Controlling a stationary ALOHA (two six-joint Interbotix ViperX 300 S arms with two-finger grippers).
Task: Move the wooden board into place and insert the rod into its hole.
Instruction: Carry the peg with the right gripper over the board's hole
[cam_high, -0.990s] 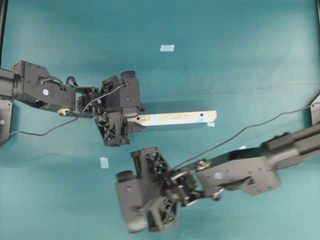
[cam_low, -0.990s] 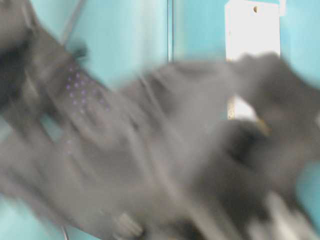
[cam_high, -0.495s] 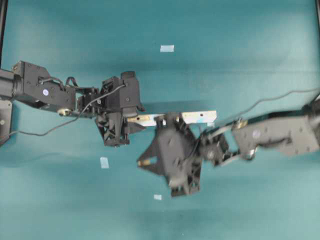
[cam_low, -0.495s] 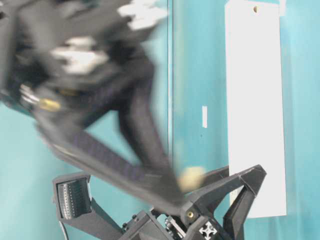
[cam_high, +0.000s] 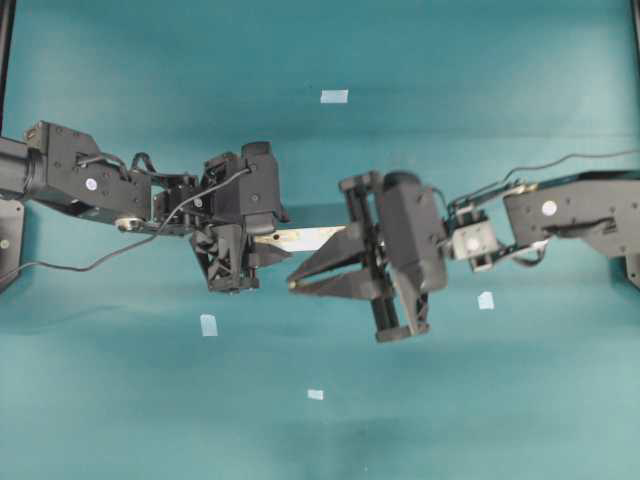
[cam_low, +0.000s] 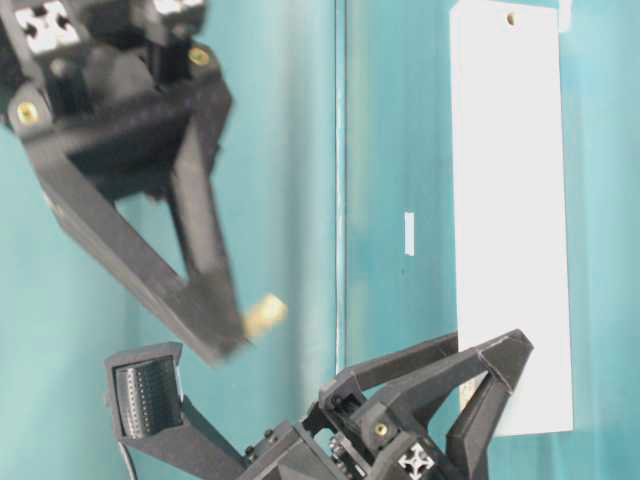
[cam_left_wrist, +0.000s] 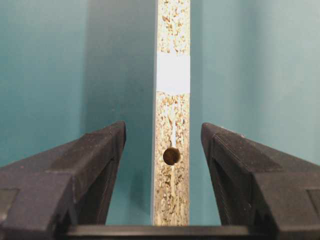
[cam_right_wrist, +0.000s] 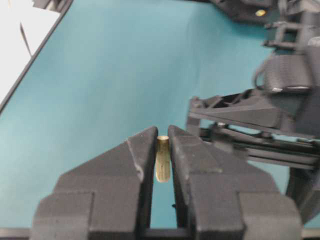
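A teal surface (cam_high: 480, 60) fills the overhead view edge to edge, lit evenly, with soft shadows across the middle. Small pale tape squares (cam_high: 334, 97) lie scattered on it. A dark frame post (cam_high: 6, 40) runs down the upper left.

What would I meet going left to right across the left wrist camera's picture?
Left finger of the left claw → wooden board, standing on edge with a round hole and a pale-blue patch → right finger.
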